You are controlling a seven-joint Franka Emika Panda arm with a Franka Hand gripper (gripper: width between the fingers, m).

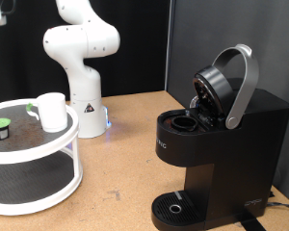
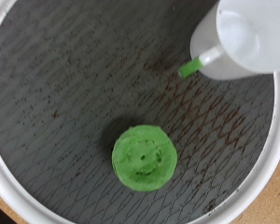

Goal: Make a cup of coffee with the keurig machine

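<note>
The keurig machine (image 1: 217, 144), boxy matte black with its silver-handled lid raised, stands on the table (image 1: 125, 144) at the exterior view's right. The white mug (image 1: 52, 111) sits on a round white tray (image 1: 34, 183) at the left, beside a green-topped pod (image 2: 144, 157). Letters on the machine are unreadable; the fingers are out of sight, so I cannot tell their state.

Exterior view: set off the arm, slightly above table height, at middle distance. The keurig machine (image 1: 214, 144) is framed nearest, at the exterior view's right; the round two-tier tray (image 1: 34, 149) is cut by the left edge, and the arm's base (image 1: 84, 111) is seen behind it.

Wrist view: directed straight down, close over the tray's dark mesh top (image 2: 75, 75).

Shared ground: tray top, green-topped pod (image 1: 1, 124) (image 2: 144, 158) and white cup (image 1: 52, 111) (image 2: 241, 37) are covered by both.
</note>
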